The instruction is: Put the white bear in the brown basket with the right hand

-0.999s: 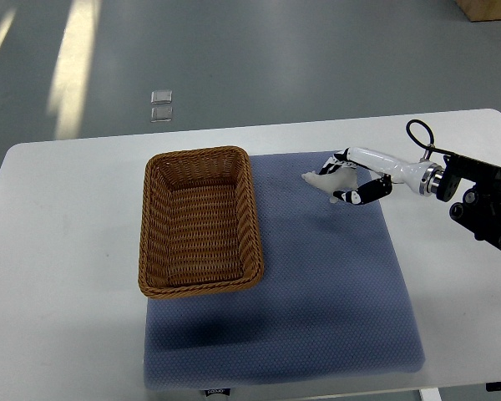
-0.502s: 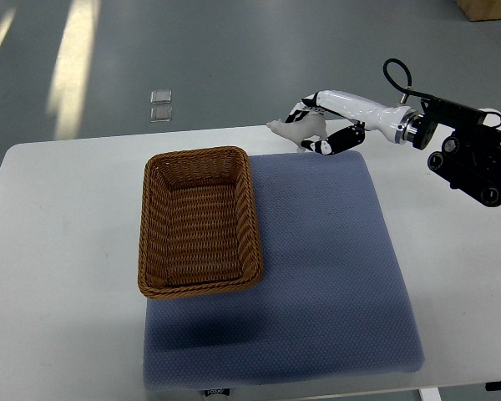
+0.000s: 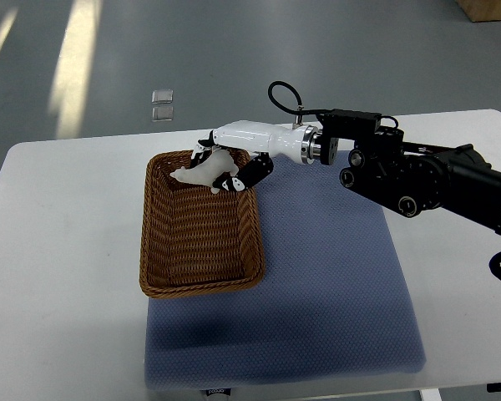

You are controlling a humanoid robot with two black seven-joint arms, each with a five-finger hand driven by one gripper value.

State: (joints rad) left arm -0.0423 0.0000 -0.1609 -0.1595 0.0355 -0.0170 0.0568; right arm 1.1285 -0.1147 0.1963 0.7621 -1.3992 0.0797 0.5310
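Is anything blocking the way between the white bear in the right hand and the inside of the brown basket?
Nothing visible does. The right hand holds the small white toy bear over the far end of the brown woven wicker basket, and nothing shows inside the basket below it.

Robot arms: one is seen, entering from the right edge.
Robot hands: one is counted, the right hand (image 3: 227, 167), and it is closed around the bear.
White bears: one white bear (image 3: 202, 171) is counted, held over the far end of the basket.
Baskets: one brown basket (image 3: 199, 280) is counted, of woven wicker.
Mats: one blue mat (image 3: 326, 292) is counted, lying under nearly the whole basket and out to its right.
Tables: one white table (image 3: 63, 276) is counted.
Floor markers: two small pale squares (image 3: 161, 104) are counted on the grey floor beyond the table, one just behind the other.
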